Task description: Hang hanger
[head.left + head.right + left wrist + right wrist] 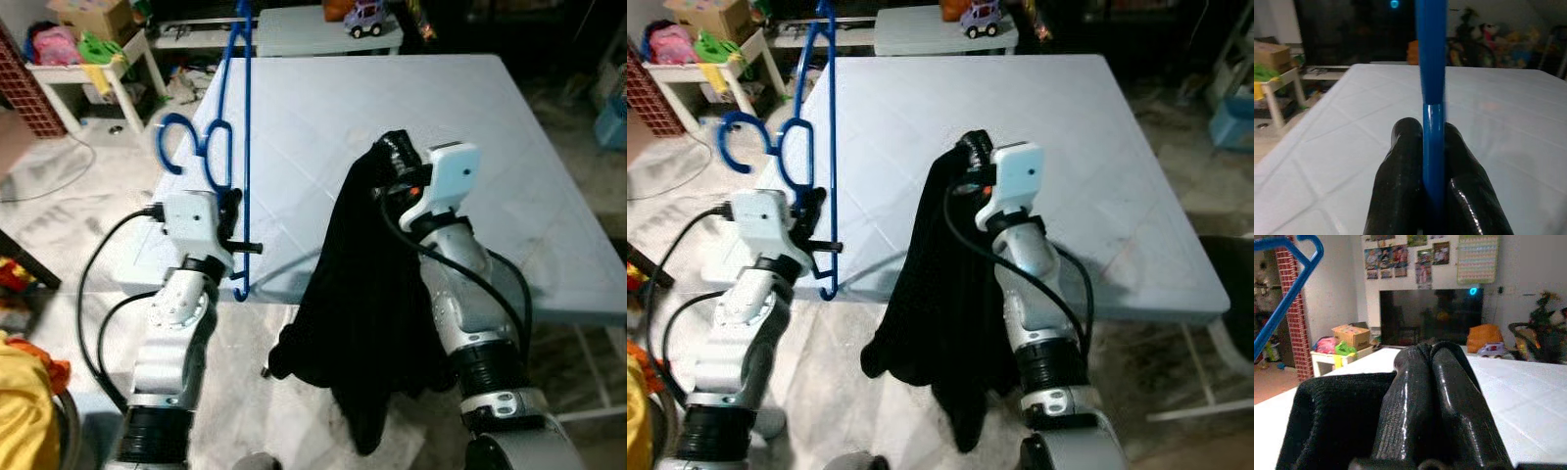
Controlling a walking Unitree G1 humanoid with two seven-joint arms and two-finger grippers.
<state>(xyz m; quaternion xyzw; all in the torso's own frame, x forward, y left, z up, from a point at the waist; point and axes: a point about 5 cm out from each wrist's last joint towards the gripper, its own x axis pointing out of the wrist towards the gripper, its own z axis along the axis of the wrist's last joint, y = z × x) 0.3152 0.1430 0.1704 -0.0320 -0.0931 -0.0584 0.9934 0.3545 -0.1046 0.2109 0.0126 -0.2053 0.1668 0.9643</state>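
In the left part of the head views, the left gripper was raised in front of the near edge of a pale blue table. Its two black fingers were pressed together on the bar of a blue hanger, with the bar squeezed between them, as the left wrist view showed clearly. The hanger stood almost upright, its outline plain to the head camera. Its hook curled toward the upper left of the frame, and its lower end reached down past the table edge.

In the centre of the frame, the right gripper was lifted above the near part of the table. Its fingers were closed side by side, and a black garment was clamped by them. The cloth was draped over the gripper and hung down to the left of the right arm, below the level of the table edge, toward the light floor. The garment and the hanger were apart from each other, with the hanger to the left.

At the far side of the table stood a smaller table with a toy car on it. In the upper left corner there was a white shelf with colourful things and a cardboard box.
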